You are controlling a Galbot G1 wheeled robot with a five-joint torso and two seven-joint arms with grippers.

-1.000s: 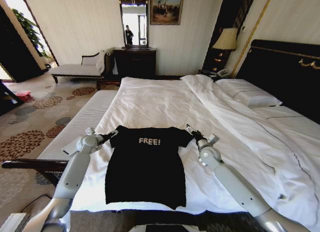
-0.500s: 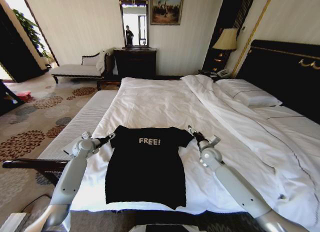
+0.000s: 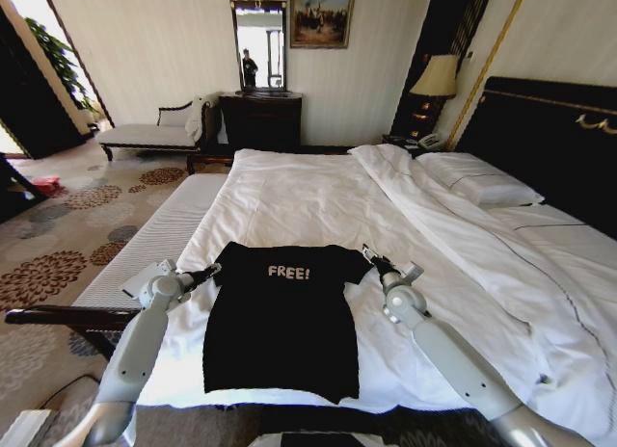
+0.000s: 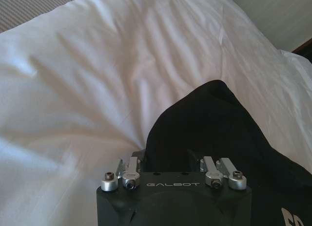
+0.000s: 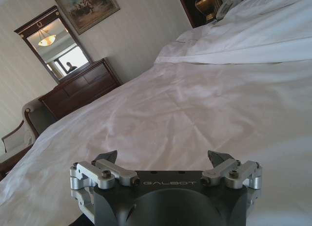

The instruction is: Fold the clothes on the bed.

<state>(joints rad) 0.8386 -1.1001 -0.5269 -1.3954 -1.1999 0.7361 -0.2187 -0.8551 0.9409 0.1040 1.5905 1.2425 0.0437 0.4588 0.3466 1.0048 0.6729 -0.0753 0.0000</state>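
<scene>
- Head view: the black T-shirt point(image 3: 277, 317) lies flat, chest up, on the white duvet point(image 3: 318, 201) near the foot of the bed point(image 3: 540, 129), its white "FREE!" print readable and its hem toward the robot. The left gripper point(image 3: 210, 271) sits at the tip of the shirt's left sleeve; the right gripper point(image 3: 367, 253) sits just beside the right sleeve. From here I cannot tell how either pair of jaws stands. A striped white bench point(image 3: 145, 245) runs along the bed's left side, and a dark dresser point(image 3: 260, 119) with a mirror stands at the far wall.
- Left wrist view: the left gripper point(image 4: 171, 163) is low over the duvet point(image 4: 73, 89) with the black sleeve fabric point(image 4: 209, 123) lying smooth right in front of it. The jaw tips show parted, over the cloth and at its edge, so they do not clamp it.
- Right wrist view: the right gripper point(image 5: 165, 160) has its jaws spread wide apart with nothing between them, over the bare white duvet point(image 5: 195, 99). The dresser point(image 5: 78, 92) and mirror show beyond.
</scene>
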